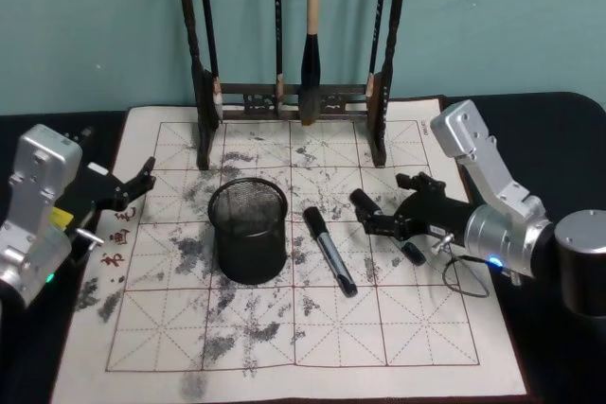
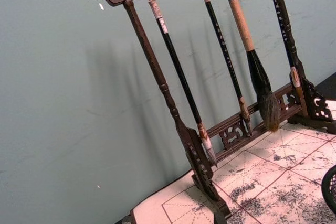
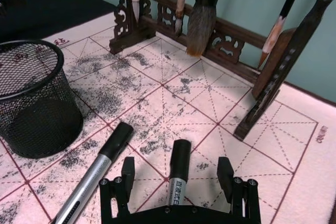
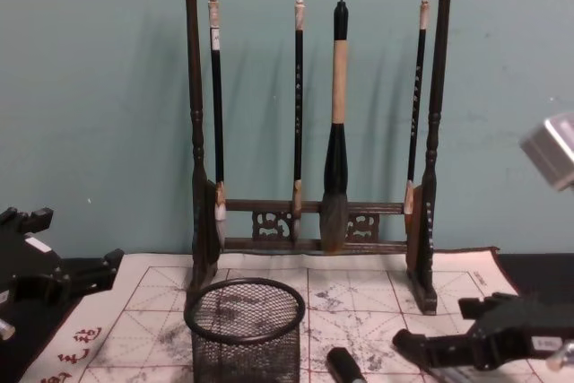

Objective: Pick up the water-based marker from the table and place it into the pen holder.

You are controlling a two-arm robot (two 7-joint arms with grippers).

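Observation:
Two dark markers lie on the stained calligraphy mat (image 1: 426, 347) right of the pen holder (image 1: 248, 230), a black wire-mesh cup that stands upright. One marker (image 1: 329, 251) lies free beside the cup. The other marker (image 3: 179, 167) lies flat on the mat between the fingers of my right gripper (image 3: 176, 174), which is open and straddles it low over the mat without closing on it. In the head view this right gripper (image 1: 383, 203) sits right of centre. My left gripper (image 1: 142, 186) hangs open and holds nothing at the mat's left edge.
A tall dark wooden brush rack (image 1: 294, 96) with several hanging brushes stands across the back of the mat, behind the cup. The free marker (image 3: 97, 174) lies close beside my right gripper's finger. The front of the mat is gridded and smudged with grey ink.

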